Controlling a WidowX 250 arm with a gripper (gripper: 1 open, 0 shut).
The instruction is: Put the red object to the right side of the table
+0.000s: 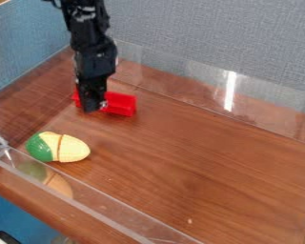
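The red object (119, 105), a small bright red block, is at the back left of the table (206, 167). My gripper (94, 101) points straight down over the block's left half, and its black fingers are closed against the block. The fingers hide the middle of the block, with red showing on both sides of them. I cannot tell whether the block has left the wood.
A green-and-yellow egg-shaped toy (57, 147) lies near the front left. Low clear acrylic walls (232, 91) edge the tabletop at the back, left and front. The right half of the wood is bare.
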